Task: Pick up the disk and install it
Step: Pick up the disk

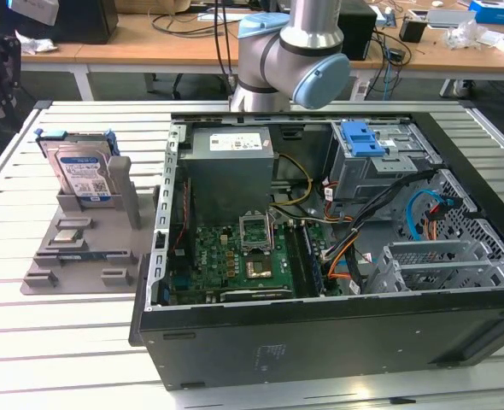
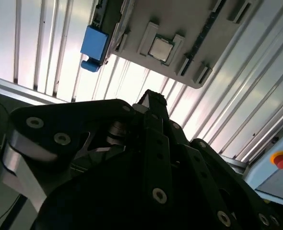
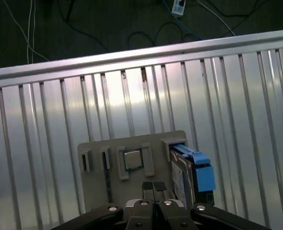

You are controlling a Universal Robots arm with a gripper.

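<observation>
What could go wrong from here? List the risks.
The disk stands on edge in the grey holder; an off-centre grip might tilt or jam it. The gripper looks shut above the holder, so lowering could strike parts. Loose cables beside the drive cage may snag the disk.

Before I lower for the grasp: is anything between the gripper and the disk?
Nothing visible does. In the first wrist view the gripper hangs over the grey holder near a chip, and the disk stands on edge in its slot to one side, its top edge uncovered.
</observation>
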